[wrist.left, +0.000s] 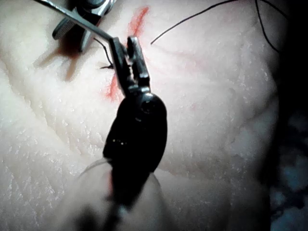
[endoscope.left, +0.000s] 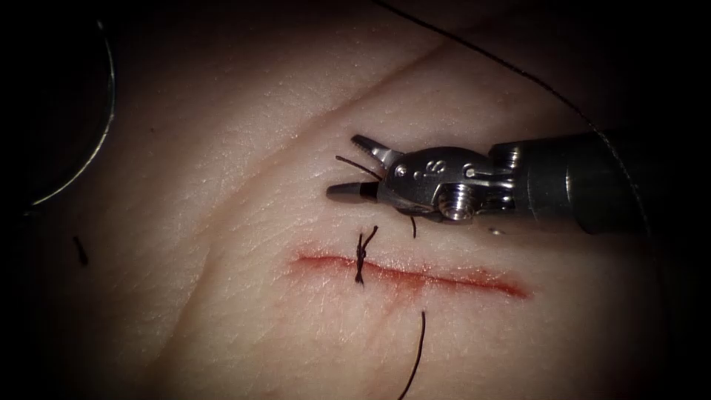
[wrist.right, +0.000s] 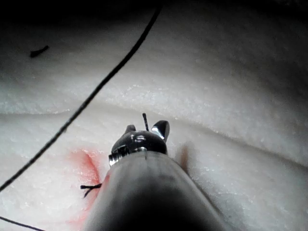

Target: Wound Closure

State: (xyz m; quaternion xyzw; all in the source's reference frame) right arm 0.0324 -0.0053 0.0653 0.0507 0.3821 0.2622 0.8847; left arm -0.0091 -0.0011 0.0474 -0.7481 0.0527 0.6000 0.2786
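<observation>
Dim, vignetted edges; bright central spotlight

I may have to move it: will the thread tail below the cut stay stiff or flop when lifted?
The thread tail likely droops but keeps some spring: it lies in a smooth arc. Thin, so probably light and slippery. The right end effector is open around a short thread end; the needle lies far left, out of the tissue.

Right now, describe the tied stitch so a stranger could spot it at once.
Find the red cut running across the tissue. Toward its left end, a short dark knot crosses it upright, below the right end effector. Unlike the loose thread nearby, it is knotted, with both tails trimmed short.
</observation>
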